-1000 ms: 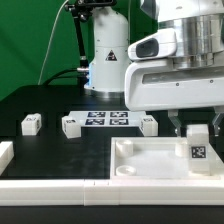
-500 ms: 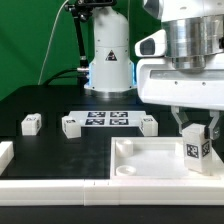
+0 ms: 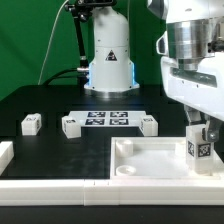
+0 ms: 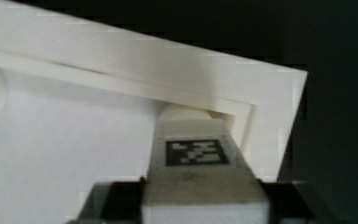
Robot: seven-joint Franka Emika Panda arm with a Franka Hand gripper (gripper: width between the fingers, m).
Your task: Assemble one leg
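My gripper point(image 3: 200, 138) is shut on a white leg point(image 3: 198, 147), a small post with a black-and-white tag on its side. It holds the leg upright over the near corner of the white tabletop point(image 3: 150, 160) at the exterior view's right. In the wrist view the leg point(image 4: 197, 150) sits between the dark fingers point(image 4: 115, 203), its end pointing at the tabletop's raised corner rim point(image 4: 247, 100). Whether the leg touches the tabletop I cannot tell.
Three more white legs lie on the black table: one point(image 3: 31, 124) at the exterior view's left, one point(image 3: 70, 126) beside the marker board point(image 3: 106, 120), one point(image 3: 149, 125) at its other end. A white rail point(image 3: 50, 187) runs along the front edge.
The gripper has barely moved with the leg, but the wrist has turned; the leg still stands at the tabletop's near right corner.
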